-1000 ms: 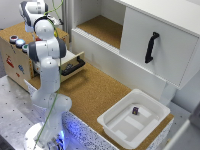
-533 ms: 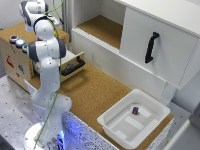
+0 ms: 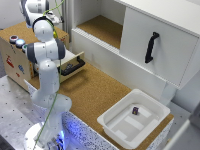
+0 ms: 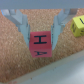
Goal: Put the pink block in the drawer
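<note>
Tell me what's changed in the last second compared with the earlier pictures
Little visibly changed. The arm has risen slightly, the drawer stays open, and the white tub sits where it was. The wrist view shows the end effector closed on the pink block.

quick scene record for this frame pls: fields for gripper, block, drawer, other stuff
gripper: gripper closed, a finger on each side of the pink block, holding it
block: pink block, letter H on its face, held above the cork surface
drawer: drawer pulled open, black bar handle; contents hidden by the arm in the exterior view
nearby: yellow block beside the pink one
other: white bin on the exterior view's right, with a small dark object inside; white door with black handle
</note>
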Controlling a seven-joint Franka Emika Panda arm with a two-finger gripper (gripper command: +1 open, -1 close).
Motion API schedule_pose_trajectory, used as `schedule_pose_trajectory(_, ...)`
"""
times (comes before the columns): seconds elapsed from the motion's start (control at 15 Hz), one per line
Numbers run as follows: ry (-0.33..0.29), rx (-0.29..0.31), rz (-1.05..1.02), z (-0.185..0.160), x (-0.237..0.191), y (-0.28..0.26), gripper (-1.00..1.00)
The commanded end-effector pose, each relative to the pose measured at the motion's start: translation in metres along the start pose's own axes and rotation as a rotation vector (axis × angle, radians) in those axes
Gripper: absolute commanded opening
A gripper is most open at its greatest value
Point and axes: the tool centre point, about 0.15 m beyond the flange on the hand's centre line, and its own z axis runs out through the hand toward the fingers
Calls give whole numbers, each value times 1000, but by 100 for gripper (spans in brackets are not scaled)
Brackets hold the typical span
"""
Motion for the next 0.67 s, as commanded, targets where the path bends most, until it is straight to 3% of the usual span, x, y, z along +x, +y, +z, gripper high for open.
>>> schedule_pose_trajectory(0.0,172,-116,-95,31,-92,11,-100)
schedule_pose_trajectory(0.13,185,-166,-135,45,-115,10,-100)
schedule_pose_trajectory(0.4,211,-163,-170,75,-141,25,-100)
schedule_pose_trajectory(0.6,204,-168,-198,102,-132,36,-100)
